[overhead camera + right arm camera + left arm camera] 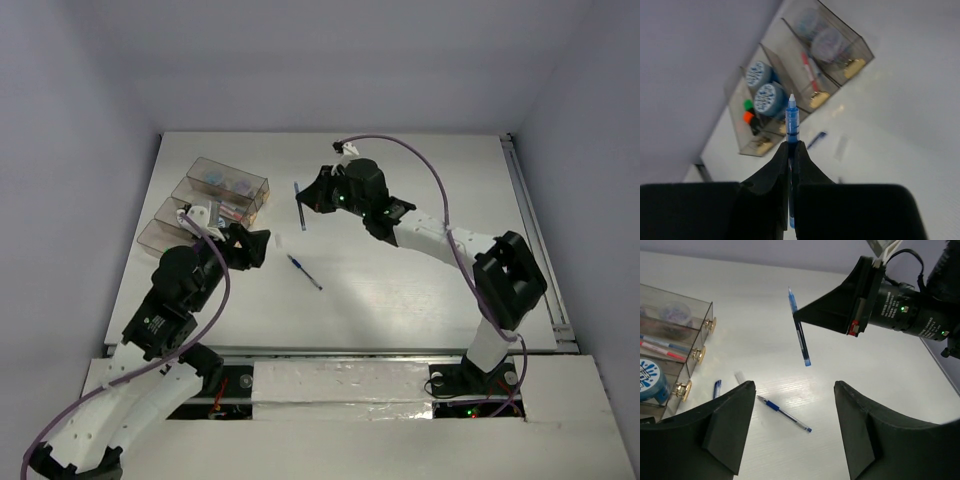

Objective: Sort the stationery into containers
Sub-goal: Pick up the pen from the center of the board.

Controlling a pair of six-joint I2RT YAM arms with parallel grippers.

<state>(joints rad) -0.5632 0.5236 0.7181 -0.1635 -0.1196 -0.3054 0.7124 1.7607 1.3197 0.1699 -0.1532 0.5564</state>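
The right end effector [791, 148] is closed on a blue pen [791, 117] and holds it in the air above the table [400, 290], to the right of the containers [200, 165]. The left end effector [794, 386] is open and holds nothing. A second pen [785, 414] lies flat on the table just in front of it.
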